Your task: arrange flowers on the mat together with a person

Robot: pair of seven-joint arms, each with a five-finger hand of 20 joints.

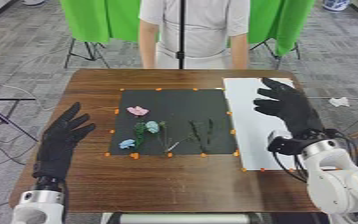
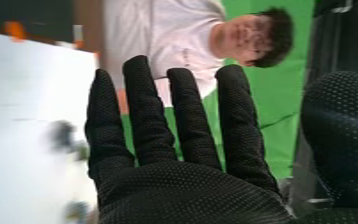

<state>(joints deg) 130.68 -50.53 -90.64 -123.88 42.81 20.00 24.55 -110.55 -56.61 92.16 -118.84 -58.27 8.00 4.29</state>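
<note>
Flowers on black mat point(image 1: 180, 100): pink flower point(image 1: 137, 111) farthest from robot, pale blue-green flower point(image 1: 152, 127) nearer, blue flower point(image 1: 127, 144) nearest, by the mat's near left corner; green leaves run between them; dark sprigs point(image 1: 198, 137) lie on the mat's right half. Right arm comes in from bottom right, reaching forward; right hand point(image 1: 291, 107) is over the white sheet point(image 1: 253, 125), right of the mat; hand open, fingers straight and a bit spread, thumb well apart from them in the right wrist view, nothing held; all three flowers are to its left, well apart from it, dark sprigs closer. Left arm comes in from bottom left; left hand point(image 1: 58, 142) is at the left side of the table point(image 1: 193, 185), fingers forward, open and relaxed, holding nothing; flowers are to its right, blue one closest, not touching; orange tape point(image 1: 135, 156) sits around the mat's edges.
</note>
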